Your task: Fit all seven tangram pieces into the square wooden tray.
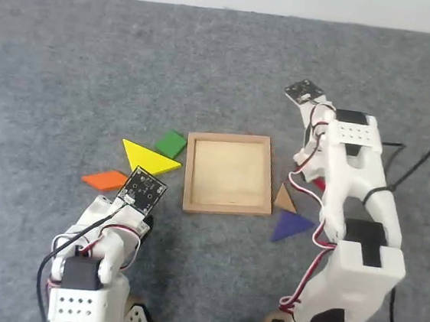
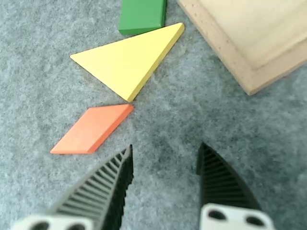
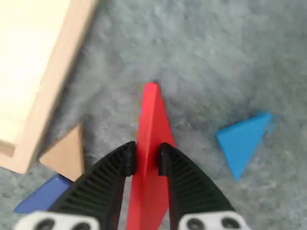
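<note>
The square wooden tray [image 1: 226, 202] lies mid-table and holds no pieces. To its left are a green square [image 1: 171, 142], a yellow triangle [image 1: 150, 158] and an orange parallelogram [image 1: 105, 180]. My left gripper [image 2: 165, 163] hangs open over bare carpet just short of the orange parallelogram [image 2: 91, 129] and the yellow triangle [image 2: 129, 60]. My right gripper [image 3: 146, 153] is shut on a red triangle [image 3: 151, 115], held on edge to the right of the tray. A sliver of the red triangle [image 1: 318, 184] shows under the right arm.
A tan triangle [image 1: 284, 197] and a dark blue triangle [image 1: 291, 225] lie by the tray's right front corner. A light blue triangle [image 3: 244, 139] lies beside the red one. Grey carpet spreads wide behind the tray. The arm bases stand at the front edge.
</note>
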